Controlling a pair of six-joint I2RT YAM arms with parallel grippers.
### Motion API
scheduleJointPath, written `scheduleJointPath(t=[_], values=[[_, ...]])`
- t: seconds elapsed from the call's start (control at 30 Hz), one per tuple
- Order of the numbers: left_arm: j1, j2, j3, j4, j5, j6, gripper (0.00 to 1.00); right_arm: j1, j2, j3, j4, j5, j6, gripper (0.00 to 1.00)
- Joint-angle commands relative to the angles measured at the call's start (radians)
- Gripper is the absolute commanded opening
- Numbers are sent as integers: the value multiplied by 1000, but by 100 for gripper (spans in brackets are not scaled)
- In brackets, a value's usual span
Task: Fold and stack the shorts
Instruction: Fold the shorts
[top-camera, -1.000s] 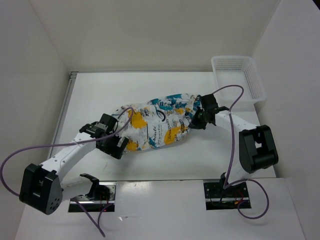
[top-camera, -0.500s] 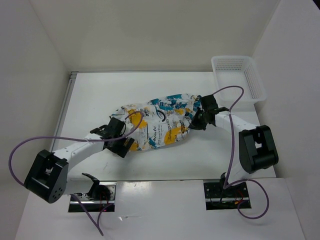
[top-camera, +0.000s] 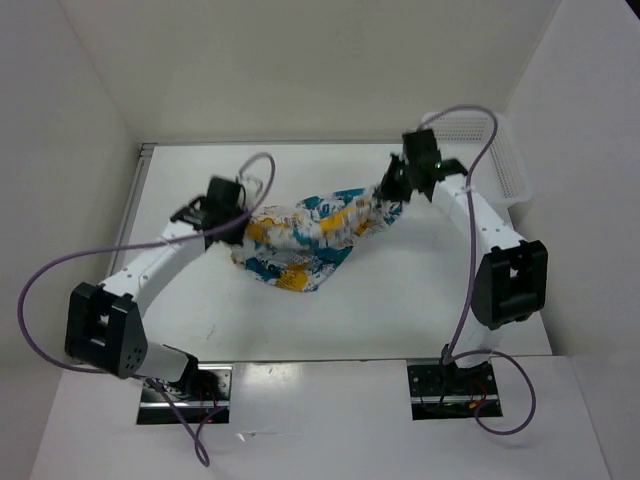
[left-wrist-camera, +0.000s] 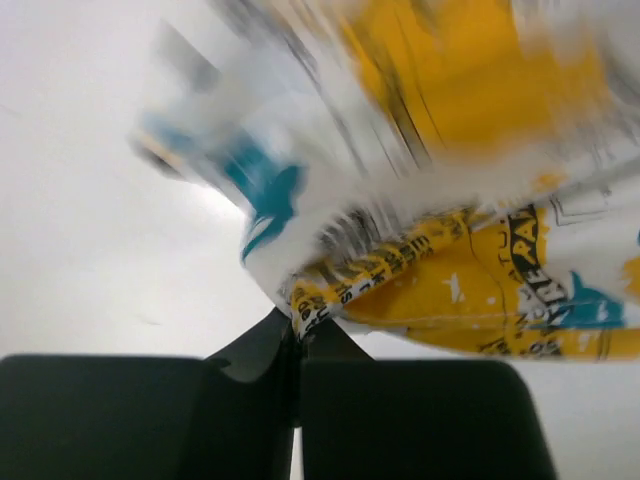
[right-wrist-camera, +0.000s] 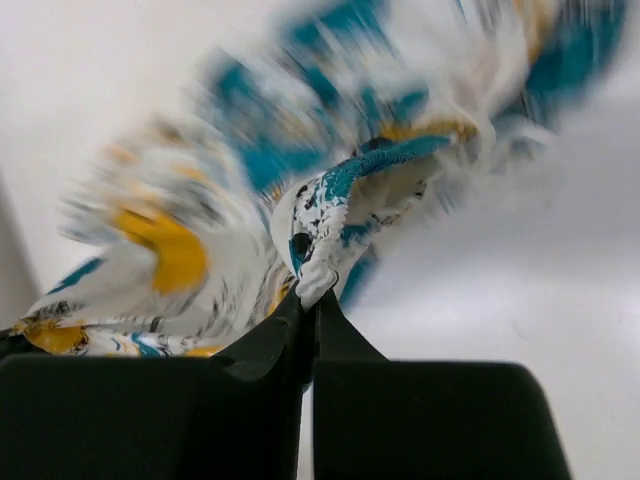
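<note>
Soft printed shorts (top-camera: 305, 235) hang stretched above the worktop (top-camera: 420, 300) between your left gripper (top-camera: 237, 222) and right gripper (top-camera: 388, 192), each pinching only a thin edge, so a fast swing may pull one free.

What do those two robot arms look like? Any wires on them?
The left arm and right arm have slim white links and chunky black joints. The left claw and right claw are black, two-fingered. A purple cable loops off each.
</note>
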Motion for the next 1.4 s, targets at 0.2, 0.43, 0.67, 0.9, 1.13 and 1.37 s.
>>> scheduleJointPath(t=[0.2, 0.43, 0.67, 0.9, 1.13, 1.37], values=[[260, 133, 1031, -71, -124, 2, 0, -114, 50, 863, -61, -116, -48, 0], [249, -123, 774, -128, -153, 2, 0, -57, -198, 535, -10, -94, -48, 0], [228, -431, 429, -293, -144, 2, 0, 78, -438, -66, -19, -114, 35, 0], [228, -516, 395, -435, -165, 2, 0, 388, -556, -343, -71, -275, 147, 0], [228, -368, 247, -234, -147, 2, 0, 338, -656, -511, 28, -389, 182, 0], [228, 15, 341, -50, -95, 2, 1, 233, -501, -584, 137, -436, 173, 0]])
